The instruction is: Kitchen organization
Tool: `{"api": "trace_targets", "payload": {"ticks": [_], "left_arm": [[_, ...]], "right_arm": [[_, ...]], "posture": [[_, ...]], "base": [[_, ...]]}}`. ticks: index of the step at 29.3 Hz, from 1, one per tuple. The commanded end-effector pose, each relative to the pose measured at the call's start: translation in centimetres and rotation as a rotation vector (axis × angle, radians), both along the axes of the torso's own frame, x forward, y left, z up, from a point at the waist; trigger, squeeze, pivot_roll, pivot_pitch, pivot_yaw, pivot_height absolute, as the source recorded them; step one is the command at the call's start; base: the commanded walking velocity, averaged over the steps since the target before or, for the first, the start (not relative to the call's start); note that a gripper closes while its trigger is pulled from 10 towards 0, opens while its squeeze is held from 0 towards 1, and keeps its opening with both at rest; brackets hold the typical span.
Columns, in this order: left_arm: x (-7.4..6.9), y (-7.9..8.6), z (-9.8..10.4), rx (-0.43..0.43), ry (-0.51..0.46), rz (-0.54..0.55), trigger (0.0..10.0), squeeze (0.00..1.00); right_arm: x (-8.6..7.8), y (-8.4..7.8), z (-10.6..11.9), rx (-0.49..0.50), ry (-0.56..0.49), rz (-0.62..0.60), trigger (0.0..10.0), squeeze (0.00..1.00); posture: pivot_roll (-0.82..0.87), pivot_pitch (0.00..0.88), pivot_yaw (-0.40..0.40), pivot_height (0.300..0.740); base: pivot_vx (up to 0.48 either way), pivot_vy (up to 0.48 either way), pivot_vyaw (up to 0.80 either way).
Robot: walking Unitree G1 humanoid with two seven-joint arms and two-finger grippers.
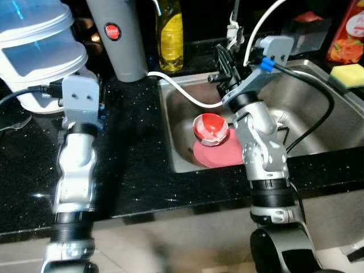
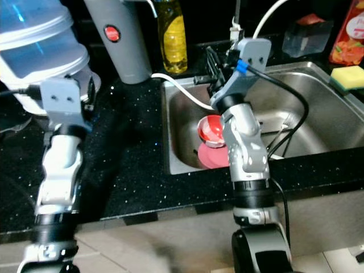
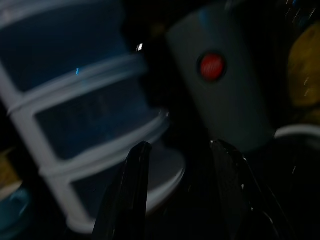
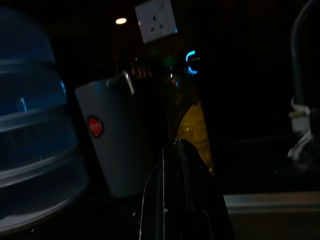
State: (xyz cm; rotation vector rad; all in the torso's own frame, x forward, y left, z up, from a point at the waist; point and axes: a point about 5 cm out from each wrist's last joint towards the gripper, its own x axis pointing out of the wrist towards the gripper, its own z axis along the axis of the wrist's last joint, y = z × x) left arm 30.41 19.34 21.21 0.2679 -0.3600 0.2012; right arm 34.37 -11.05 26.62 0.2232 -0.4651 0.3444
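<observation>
Steel sink point(image 1: 318, 108) holding one red bowl point(image 1: 211, 128) and one pink plate point(image 1: 219, 152).

The bowl lies tipped on its side on the plate at the sink's left end, mouth facing the front wall. The right gripper point(image 1: 226, 67) hangs above that end, fingers pressed together (seen along them in its wrist view) and holding nothing. Well above the black counter point(image 1: 136, 159), the left gripper point(image 3: 185, 195) has its fingers apart, facing a white tiered container point(image 1: 40, 51), one grey jug point(image 1: 116, 37) and one yellow bottle point(image 1: 170, 34).
</observation>
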Motion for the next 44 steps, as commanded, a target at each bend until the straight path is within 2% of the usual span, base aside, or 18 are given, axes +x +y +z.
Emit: {"api": "trace_targets", "payload": {"ticks": [1, 3, 7, 9, 12, 13, 16, 21, 24, 30, 37, 42, 44], "left_arm": [[-0.3, 0.1, 0.1, -0.005, 0.01, 0.023, 10.0, 0.0], [-0.7, -0.4, -0.4, -0.003, 0.047, 0.001, 10.0, 0.0], [-1.1, -1.5, -0.5, -0.006, 0.062, -0.052, 10.0, 0.0], [-1.6, -3.2, -0.3, -0.016, 0.041, -0.133, 10.0, 0.0], [-1.8, -3.7, -0.3, -0.021, 0.035, -0.158, 10.0, 0.0], [-1.9, -4.2, -0.4, -0.033, 0.045, -0.177, 10.0, 0.0], [-1.7, -4.7, -0.8, -0.036, 0.076, -0.21, 10.0, 0.0], [-1.0, -4.0, -0.6, -0.042, 0.09, -0.186, 10.0, 0.0], [-0.3, -3.2, -0.4, -0.057, 0.096, -0.146, 10.0, 0.0], [-0.3, -4.4, -0.3, -0.053, 0.095, -0.211, 10.0, 0.0], [-0.2, -4.3, -0.3, -0.097, 0.095, -0.201, 10.0, 0.0], [-0.1, -4.4, -0.3, -0.097, 0.098, -0.208, 10.0, 0.0], [0.0, -3.9, -0.2, -0.104, 0.096, -0.181, 10.0, 0.0]], "right_arm": [[-0.3, 0.7, 0.0, 0.003, 0.0, 0.03, 10.0, 0.0], [-0.5, 1.0, -0.5, 0.019, 0.018, 0.03, 10.0, 0.0], [-0.6, 1.2, -1.3, 0.019, 0.036, 0.009, 10.0, 0.0], [-0.8, 0.2, -2.6, -0.008, 0.064, -0.069, 10.0, 0.0], [-0.9, -0.2, -3.1, -0.02, 0.073, -0.1, 10.0, 0.0], [-0.9, -1.4, -3.5, -0.037, 0.08, -0.153, 10.0, 0.0], [-1.1, -3.7, -3.5, -0.056, 0.069, -0.24, 10.0, 0.0], [-1.1, -3.9, -3.2, -0.045, 0.058, -0.254, 10.0, 0.0], [-1.1, -3.1, -3.1, -0.045, 0.049, -0.239, 10.0, 0.0], [-1.0, -2.8, -2.9, -0.022, 0.044, -0.244, 10.0, 0.0], [-0.9, -2.7, -2.9, -0.026, 0.045, -0.237, 10.0, 0.0], [-0.8, -2.8, -2.7, -0.023, 0.041, -0.241, 10.0, 0.0], [-0.6, -2.9, -2.9, -0.02, 0.05, -0.242, 10.0, 0.0]], "posture": [[0.05, 0.012, 0.064, 0.74], [0.06, 0.01, 0.061, 0.74], [0.06, 0.0, 0.059, 0.74], [0.06, 0.0, 0.056, 0.74], [0.06, 0.0, 0.057, 0.74], [0.04, 0.0, 0.067, 0.74], [0.01, 0.0, 0.092, 0.74], [-0.01, 0.0, 0.097, 0.74], [-0.02, 0.0, 0.108, 0.74], [-0.02, 0.0, 0.111, 0.74], [-0.03, 0.0, 0.112, 0.74], [-0.02, 0.0, 0.108, 0.74], [-0.01, 0.0, 0.097, 0.74]], "base": [[0.0, 0.0, 0.0], [0.0, 0.0, 0.0], [0.0, 0.0, 0.0], [0.0, 0.0, 0.0], [0.0, 0.0, 0.0], [0.0, 0.0, 0.0], [0.0, 0.0, 0.0], [0.0, 0.0, 0.0], [0.0, 0.0, 0.0], [0.0, 0.0, 0.0], [0.0, 0.0, 0.0], [0.0, 0.0, 0.0], [0.0, 0.0, 0.0]]}}
